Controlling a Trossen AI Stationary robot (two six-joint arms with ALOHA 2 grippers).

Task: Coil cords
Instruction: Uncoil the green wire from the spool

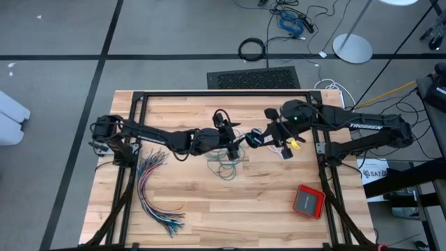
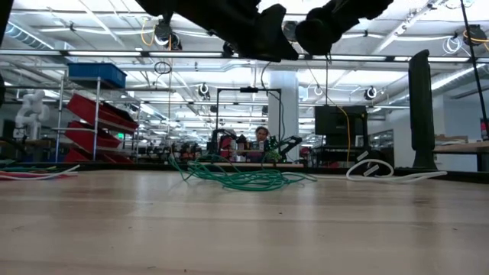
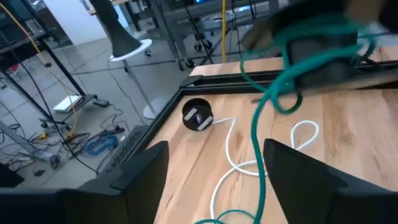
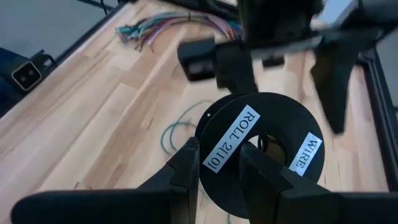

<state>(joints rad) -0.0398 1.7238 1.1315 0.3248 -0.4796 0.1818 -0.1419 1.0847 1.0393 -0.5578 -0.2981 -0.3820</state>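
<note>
From above, both arms are meeting over the middle of the bench (image 1: 209, 202), with the green cord (image 1: 224, 167) heaped below.

At bench level, that cord (image 2: 244, 179) is lying loose; a white cord (image 2: 374, 169) is curling nearby.

The left gripper (image 3: 211, 180), fingers wide apart, is holding nothing while green cord dangles ahead.

The right gripper (image 4: 219, 163) is pinching a black spool (image 4: 264, 152). The trailing cord is likely snagging or tangling if the spool lifts.
</note>
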